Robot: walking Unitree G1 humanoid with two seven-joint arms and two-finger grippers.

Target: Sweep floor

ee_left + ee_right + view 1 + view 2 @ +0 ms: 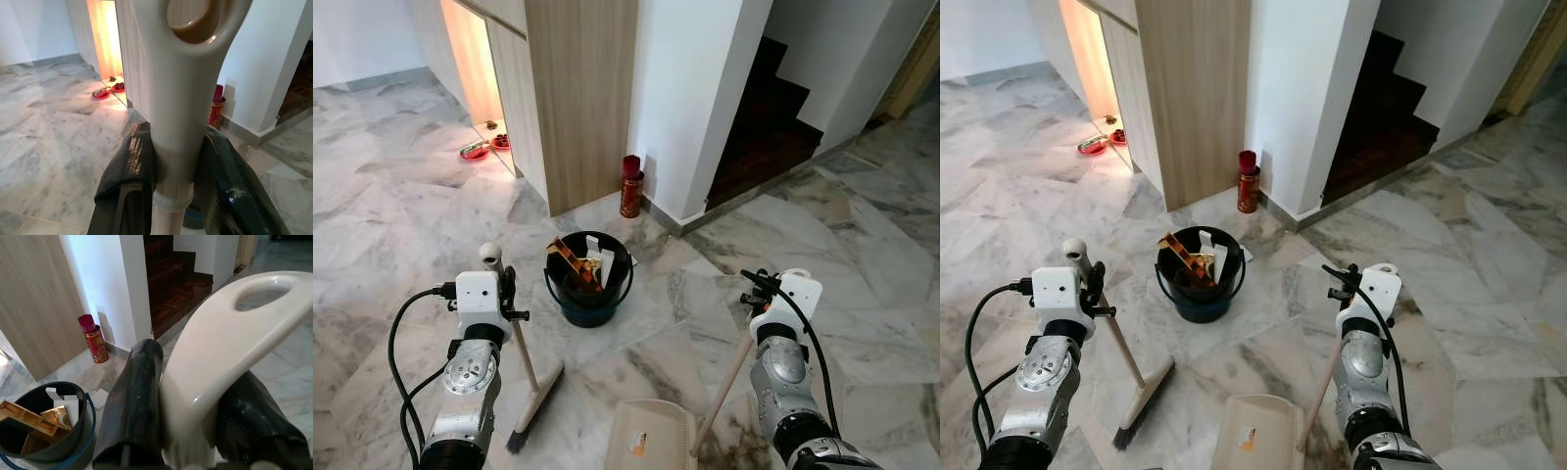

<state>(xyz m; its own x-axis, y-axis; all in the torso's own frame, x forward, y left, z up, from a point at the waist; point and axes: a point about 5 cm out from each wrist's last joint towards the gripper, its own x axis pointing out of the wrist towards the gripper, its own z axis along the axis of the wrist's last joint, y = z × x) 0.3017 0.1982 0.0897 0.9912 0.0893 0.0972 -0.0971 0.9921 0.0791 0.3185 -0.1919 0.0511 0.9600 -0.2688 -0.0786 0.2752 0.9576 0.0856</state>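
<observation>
My left gripper [508, 292] is shut on the cream handle of a broom [534, 384], just below its looped top [190, 19]. The brush head rests on the marble floor [401, 225] in front of me. My right gripper [760, 290] is shut on the white looped grip [234, 338] of a long-handled dustpan [651, 436]. The cream pan sits on the floor between my arms. Just beyond stands a dark bucket [589, 284] holding gold boxes and white scraps.
A red canister [631, 188] stands at the foot of a white wall [690, 98], beside a wooden cabinet [578, 98]. Dark stairs [766, 117] rise at the back right. Red bowls [476, 151] lie in a lit niche at the back left.
</observation>
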